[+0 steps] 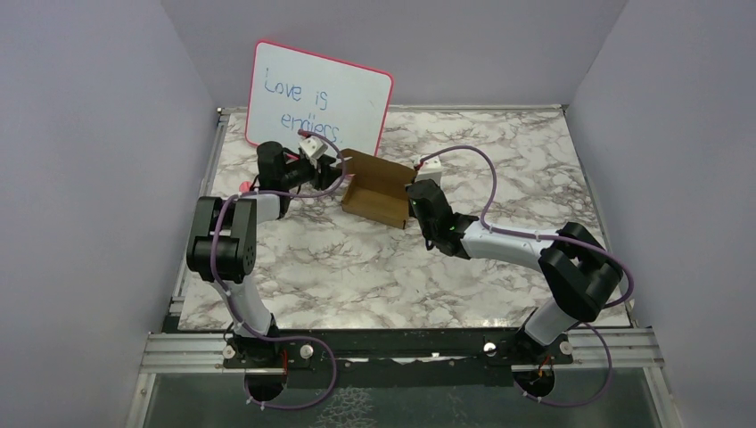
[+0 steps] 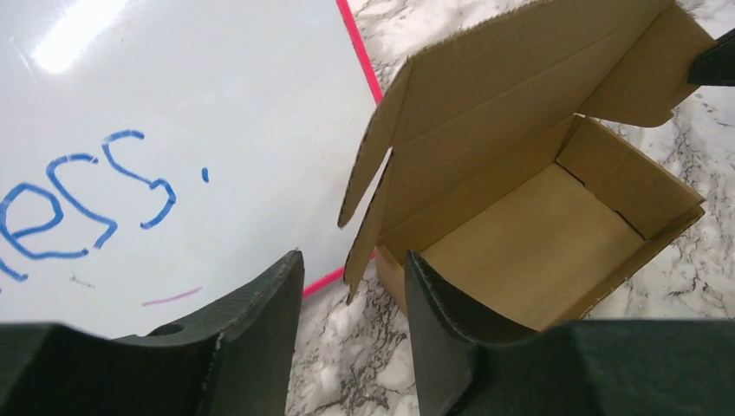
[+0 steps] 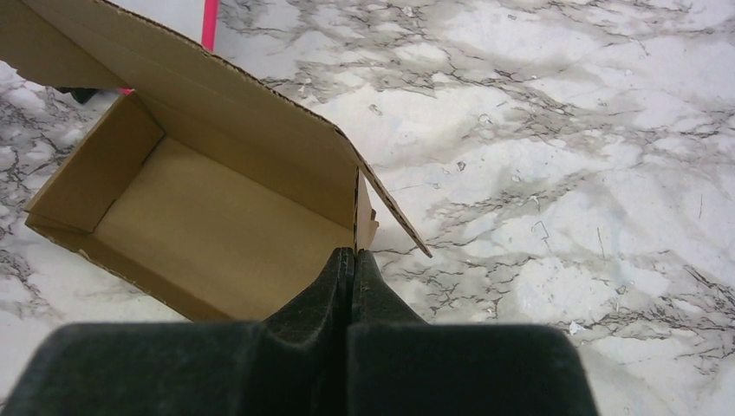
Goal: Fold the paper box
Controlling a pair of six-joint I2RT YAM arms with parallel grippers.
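The paper box [image 1: 379, 192] is a brown cardboard box standing open at mid-table, its lid raised at the back. In the left wrist view the box [image 2: 520, 234] shows an empty inside and a lid side flap hanging at its left end. My left gripper [image 2: 351, 286] is open, and its jaws straddle the box's left end wall without closing on it. It also shows in the top view [image 1: 341, 165]. My right gripper [image 3: 354, 253] is shut on the thin right end wall of the box [image 3: 217, 217]. In the top view it [image 1: 412, 192] sits at the box's right end.
A pink-framed whiteboard [image 1: 316, 94] with blue writing leans against the back wall just behind the box and left gripper, close in the left wrist view [image 2: 173, 130]. The marble tabletop [image 1: 374, 267] has raised rails at its edges. Purple walls enclose three sides.
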